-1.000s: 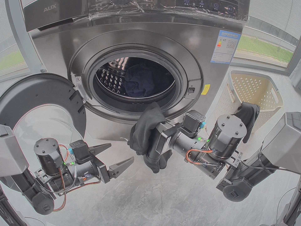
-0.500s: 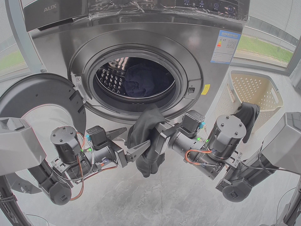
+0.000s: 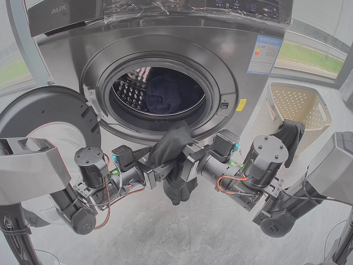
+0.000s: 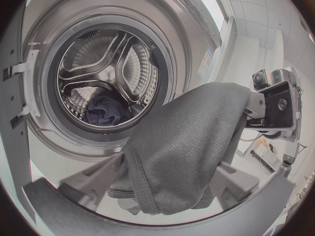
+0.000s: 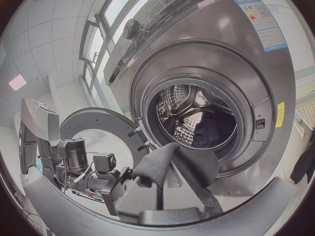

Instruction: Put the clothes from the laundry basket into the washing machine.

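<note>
At the washing machine's (image 3: 228, 48) 6 o'clock, the right end effector (image 5: 160, 187) grips a grey garment (image 3: 171, 146), the wide-spread left end effector (image 3: 161, 162) straddling it.

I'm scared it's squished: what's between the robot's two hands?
A dark grey cloth: the right gripper holds it, the left gripper straddles it with open fingers, seen in the head view.

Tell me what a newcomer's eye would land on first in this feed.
First, the dark grey garment hanging in front of the open washing machine. It is pinched by the right gripper, and the left gripper has its fingers spread on either side of it. Next come the navy garment lying in the drum and a dark cloth draped over the rim of the laundry basket on the right.
</note>
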`<state>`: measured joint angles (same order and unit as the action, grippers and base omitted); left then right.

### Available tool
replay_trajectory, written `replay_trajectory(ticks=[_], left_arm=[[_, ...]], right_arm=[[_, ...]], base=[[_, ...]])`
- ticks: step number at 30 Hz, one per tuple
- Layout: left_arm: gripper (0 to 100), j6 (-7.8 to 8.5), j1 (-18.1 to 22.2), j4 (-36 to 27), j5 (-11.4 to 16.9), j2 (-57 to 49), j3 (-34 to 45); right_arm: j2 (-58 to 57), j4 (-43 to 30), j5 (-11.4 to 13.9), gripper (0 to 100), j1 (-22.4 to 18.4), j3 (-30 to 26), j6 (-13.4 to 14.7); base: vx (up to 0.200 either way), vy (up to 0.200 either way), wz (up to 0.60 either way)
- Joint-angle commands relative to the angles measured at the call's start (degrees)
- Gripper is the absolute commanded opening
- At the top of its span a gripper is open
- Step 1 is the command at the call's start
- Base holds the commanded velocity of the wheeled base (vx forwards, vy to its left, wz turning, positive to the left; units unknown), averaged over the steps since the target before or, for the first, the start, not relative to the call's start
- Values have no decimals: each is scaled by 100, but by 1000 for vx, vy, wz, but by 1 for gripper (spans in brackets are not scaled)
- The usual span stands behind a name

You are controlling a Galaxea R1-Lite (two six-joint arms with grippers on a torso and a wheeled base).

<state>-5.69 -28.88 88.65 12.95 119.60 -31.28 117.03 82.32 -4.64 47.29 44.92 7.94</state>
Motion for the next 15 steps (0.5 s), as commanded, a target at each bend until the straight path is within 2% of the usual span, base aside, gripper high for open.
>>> replay_trajectory(ticks=[1, 10, 15], left_arm=[[0, -2, 5, 3, -3, 107, -141], [0, 7, 23, 12, -64, -218, -177], [0, -37, 23, 3, -47, -1132, 298]], right_arm=[[13, 3, 7, 0, 17, -1, 6], [48, -6, 7, 0, 17, -80, 6], [259, -6, 16, 0, 26, -168, -3]], base=[[0, 0, 0], [0, 0, 0], [0, 0, 0]])
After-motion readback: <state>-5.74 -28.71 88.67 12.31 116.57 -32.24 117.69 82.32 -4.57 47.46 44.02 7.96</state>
